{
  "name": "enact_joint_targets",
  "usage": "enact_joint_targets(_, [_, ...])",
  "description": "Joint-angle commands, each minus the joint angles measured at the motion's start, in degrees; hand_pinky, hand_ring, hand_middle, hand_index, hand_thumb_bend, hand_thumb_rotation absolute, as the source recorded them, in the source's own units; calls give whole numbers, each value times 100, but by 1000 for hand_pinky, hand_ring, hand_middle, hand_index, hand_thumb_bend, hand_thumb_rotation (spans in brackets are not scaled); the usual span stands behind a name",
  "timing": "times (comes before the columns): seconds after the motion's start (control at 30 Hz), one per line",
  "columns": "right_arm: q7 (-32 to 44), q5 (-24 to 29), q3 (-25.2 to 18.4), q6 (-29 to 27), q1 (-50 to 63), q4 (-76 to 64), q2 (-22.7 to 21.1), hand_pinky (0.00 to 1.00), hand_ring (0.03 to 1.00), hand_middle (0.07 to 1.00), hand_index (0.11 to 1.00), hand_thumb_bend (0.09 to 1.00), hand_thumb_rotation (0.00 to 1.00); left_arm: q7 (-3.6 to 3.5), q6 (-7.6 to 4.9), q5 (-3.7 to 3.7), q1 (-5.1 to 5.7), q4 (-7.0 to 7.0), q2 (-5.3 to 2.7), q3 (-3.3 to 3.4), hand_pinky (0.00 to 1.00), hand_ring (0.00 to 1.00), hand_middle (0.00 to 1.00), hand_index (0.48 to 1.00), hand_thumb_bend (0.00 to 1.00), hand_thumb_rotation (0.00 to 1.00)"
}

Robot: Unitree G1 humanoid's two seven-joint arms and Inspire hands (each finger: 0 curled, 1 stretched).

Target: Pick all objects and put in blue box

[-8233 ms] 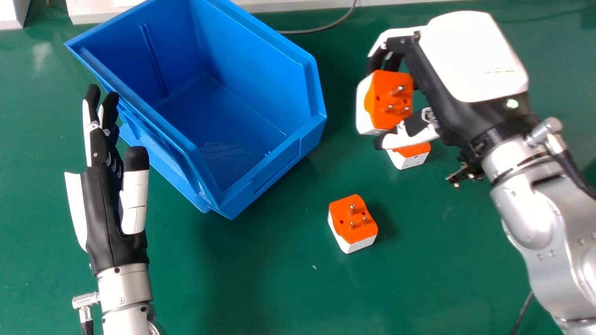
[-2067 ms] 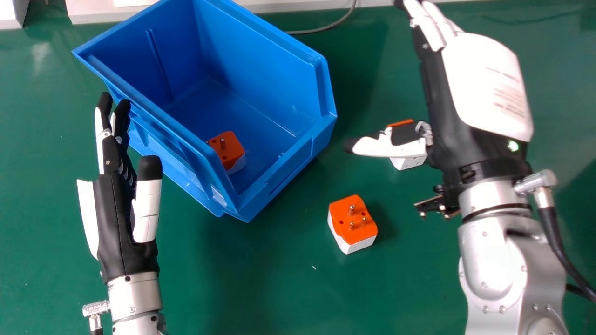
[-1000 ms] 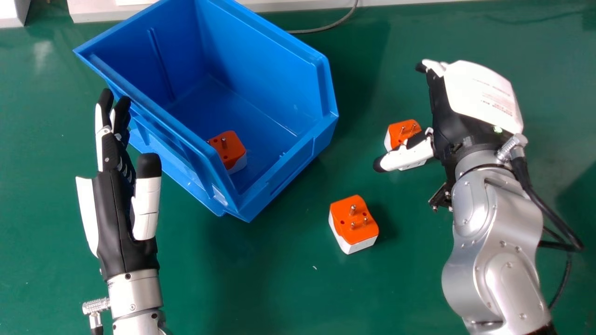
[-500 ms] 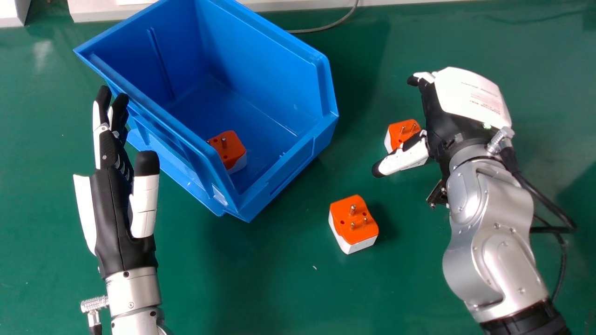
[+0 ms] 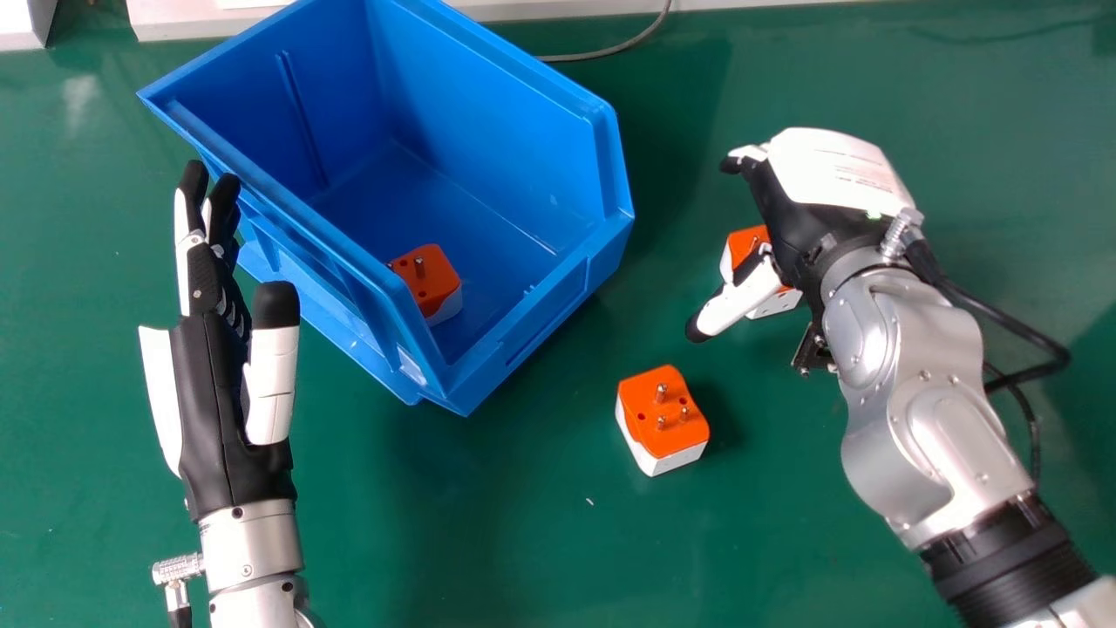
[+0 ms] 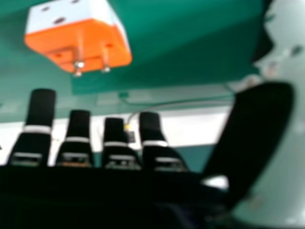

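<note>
In the head view my right hand (image 5: 802, 209) is over the right-hand orange and white adapter (image 5: 748, 246), its thumb crossing in front and hiding part of it. The right hand view shows that adapter (image 6: 78, 43) beyond the straight fingertips of my right hand (image 6: 76, 129), with a gap between. Another adapter (image 5: 661, 419) lies on the table, pins up, nearer the robot. A third adapter (image 5: 427, 281) rests inside the blue box (image 5: 549, 279), partly hidden by its wall. Open and holding nothing, my left hand (image 5: 222, 384) is beside the box's left side.
A grey cable (image 5: 610, 51) lies behind the blue box on the green table (image 5: 488, 532). White edging (image 5: 174, 24) runs along the table's far side. The box stands between my left hand and the two adapters outside it.
An adapter that my right hand held earlier is now in the box. My right hand has come down and shifted left over the right-hand adapter. The box sits slightly farther right than at first.
</note>
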Motion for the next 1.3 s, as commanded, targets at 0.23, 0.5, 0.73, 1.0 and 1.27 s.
enact_joint_targets(0.23, [-35, 219, 227, -209, -501, 638, -223, 612, 810, 870, 840, 970, 195, -33, -56, 23, -54, -93, 16, -40, 988, 961, 947, 965, 997, 956])
enact_joint_targets(0.5, [89, 268, 470, -281, -809, 1157, -385, 601, 795, 859, 835, 979, 190, -12, -63, 57, -52, -97, 20, -34, 989, 962, 949, 966, 995, 957])
enact_joint_targets(0.73, [153, 421, 594, -442, -1025, 1629, -489, 613, 801, 865, 837, 983, 182, -16, -78, 30, -68, -64, -11, -42, 989, 962, 949, 966, 994, 956])
enact_joint_targets(1.0, [14, 481, 664, -661, -1125, 2015, -513, 595, 783, 857, 824, 979, 175, -44, -71, 1, -80, -61, -3, -47, 993, 964, 949, 965, 989, 954])
enact_joint_targets(1.27, [-4, 527, 734, -703, -1179, 2160, -518, 591, 774, 854, 819, 961, 174, -52, -54, 1, -128, -18, -1, -46, 996, 967, 952, 966, 995, 952])
